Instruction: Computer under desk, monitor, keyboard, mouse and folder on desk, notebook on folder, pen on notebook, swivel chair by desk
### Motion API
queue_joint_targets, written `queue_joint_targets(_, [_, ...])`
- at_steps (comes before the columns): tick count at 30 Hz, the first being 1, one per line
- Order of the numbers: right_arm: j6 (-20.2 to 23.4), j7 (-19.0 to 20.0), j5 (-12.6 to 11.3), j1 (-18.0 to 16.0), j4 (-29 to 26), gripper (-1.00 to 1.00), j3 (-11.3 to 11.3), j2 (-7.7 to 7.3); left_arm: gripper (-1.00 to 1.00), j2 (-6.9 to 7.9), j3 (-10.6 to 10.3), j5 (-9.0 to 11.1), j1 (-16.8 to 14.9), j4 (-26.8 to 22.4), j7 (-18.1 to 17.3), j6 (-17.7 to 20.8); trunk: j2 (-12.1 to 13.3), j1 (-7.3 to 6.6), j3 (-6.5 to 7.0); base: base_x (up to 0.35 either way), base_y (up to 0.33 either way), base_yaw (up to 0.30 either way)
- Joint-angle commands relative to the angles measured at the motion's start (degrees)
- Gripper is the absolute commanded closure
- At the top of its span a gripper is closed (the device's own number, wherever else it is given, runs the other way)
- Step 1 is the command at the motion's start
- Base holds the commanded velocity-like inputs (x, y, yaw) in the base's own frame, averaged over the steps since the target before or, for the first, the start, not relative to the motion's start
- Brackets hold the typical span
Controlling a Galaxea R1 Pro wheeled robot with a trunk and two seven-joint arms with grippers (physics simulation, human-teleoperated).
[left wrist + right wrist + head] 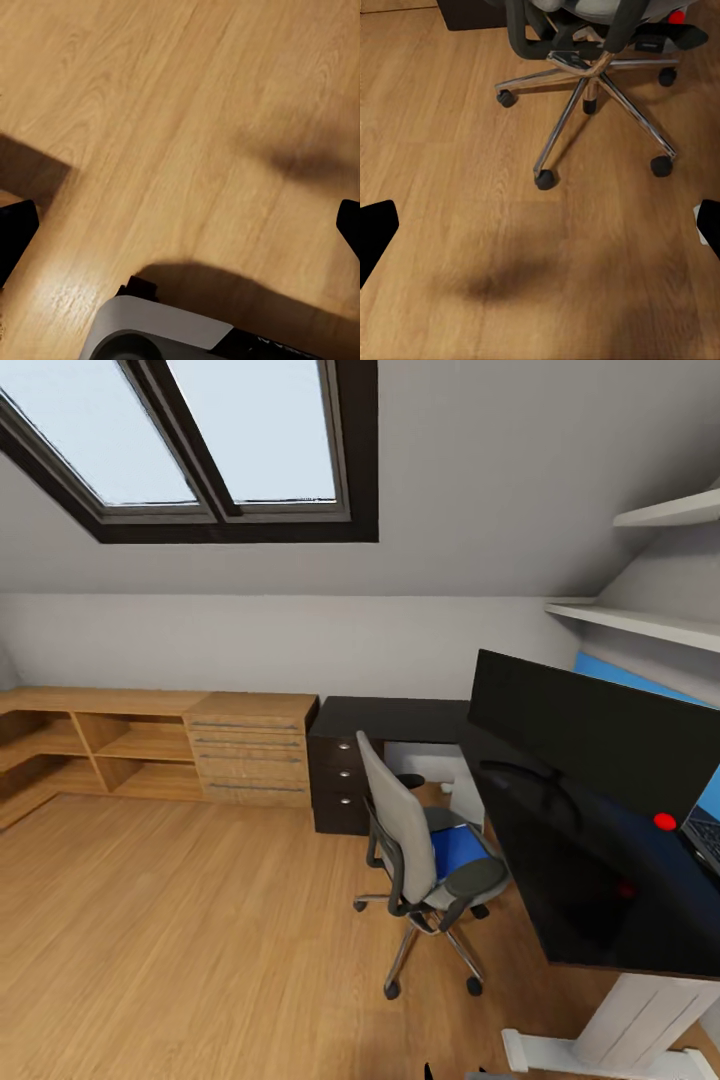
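Observation:
The grey swivel chair (405, 840) stands on the wooden floor, just left of the glossy black desk (590, 905). A bright blue folder (455, 847) lies on its seat. On the desk stands the wide black monitor (590, 745), with a red dot (664, 821) near its lower corner. A dark keyboard's edge (703, 832) peeks in beside it. In the right wrist view the chair's chrome star base (585, 82) and castors lie ahead of my open right gripper (540, 232). My left gripper (180, 232) hangs open over bare floor.
Black drawers with silver knobs (338, 780) sit behind the chair. Light wooden cabinets (200, 755) line the back wall at left. The desk's white leg (640, 1020) stands near me. White shelves (650, 622) and a blue panel (640, 680) are at right. My grey base (157, 330) shows below.

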Motion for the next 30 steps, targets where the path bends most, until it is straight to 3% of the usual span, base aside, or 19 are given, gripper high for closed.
queue_joint_targets(1, [-0.2,0.0,0.0,0.0,0.1,-1.00,-0.2,0.02,-1.00,-0.04,0.3,-0.1,0.0,0.0,0.0,-0.1,-0.1,0.01,-0.06,0.000,0.198,-0.119])
queue_joint_targets(9, [-0.2,0.1,-0.1,0.0,0.1,-1.00,-0.2,0.02,-1.00,-0.05,0.2,-0.2,0.0,0.0,0.0,-0.1,-0.1,0.01,0.05,0.000,0.163,-0.172])
queue_joint_targets(22, [-0.2,0.0,-0.2,0.0,0.1,-1.00,-0.3,-0.16,-1.00,-0.45,0.5,0.2,0.0,-0.3,0.2,-0.6,-0.1,0.01,0.07,0.000,0.014,-0.021])
queue_joint_targets(26, [-0.2,0.0,-0.2,0.0,0.1,-1.00,-0.3,-0.27,-1.00,-0.46,0.6,0.2,0.0,-0.3,0.2,-0.6,-1.7,0.88,-0.65,0.000,0.000,0.000])
queue_joint_targets(28, [-1.2,0.0,-0.1,0.0,0.0,-1.00,-0.2,-0.34,-1.00,-0.46,2.2,0.2,0.0,-0.3,0.2,-0.5,-2.5,1.32,-1.01,0.000,0.000,-0.035])
queue_joint_targets(30, [-1.6,0.0,-0.1,0.0,0.0,-1.00,-0.2,-0.40,-1.00,-0.49,2.4,0.2,-0.1,-0.2,0.2,-0.5,-3.3,1.76,-1.36,0.000,0.000,-0.044])
